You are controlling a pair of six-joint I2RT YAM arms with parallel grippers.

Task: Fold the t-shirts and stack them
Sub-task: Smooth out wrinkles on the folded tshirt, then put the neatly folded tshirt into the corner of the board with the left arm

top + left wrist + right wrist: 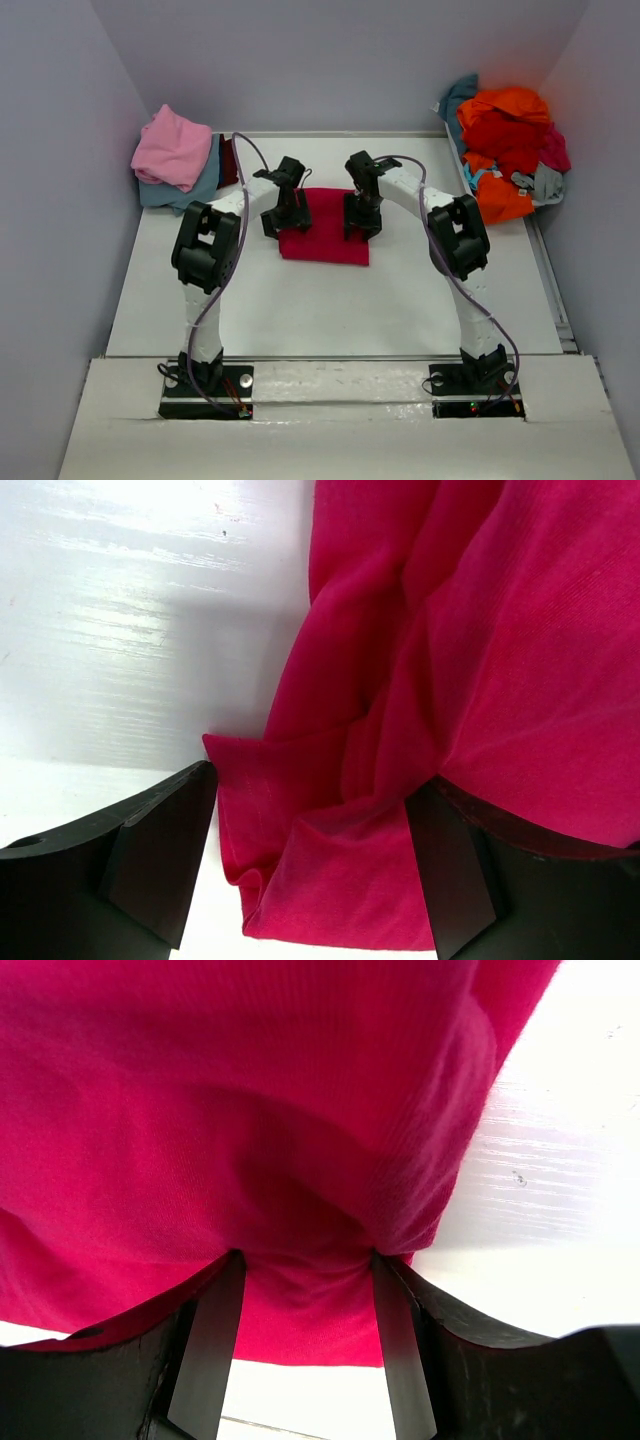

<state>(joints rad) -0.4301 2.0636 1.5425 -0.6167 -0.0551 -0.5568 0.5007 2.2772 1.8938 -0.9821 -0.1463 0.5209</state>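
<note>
Magenta-red tee (325, 240) mid-desk, folded small, a pincer at each side edge.

Tee lies roughly flat at centre of desk (330, 310), L edge rumpled w/ loose layers showing; R pincer (305, 1330) partly closed at tee's R edge, ridge of cloth bunched betw. its fingers & touching both, firm hold or not: can't tell; L pincer (310, 870) wide open, astride the L edge, holding nothing; folded stack (185, 170) w/ pink tee (172, 147) on top sits back-L, unfolded heap (505, 150) of orange/red tees back-R, both well apart from the work. Risks, as I judge: R pinch may catch top layer only, so a lift peels the fold open; L closing on the rumpled corner could grab uneven layers; a one-sided lift would drag & skew the tee before stacking.
</note>
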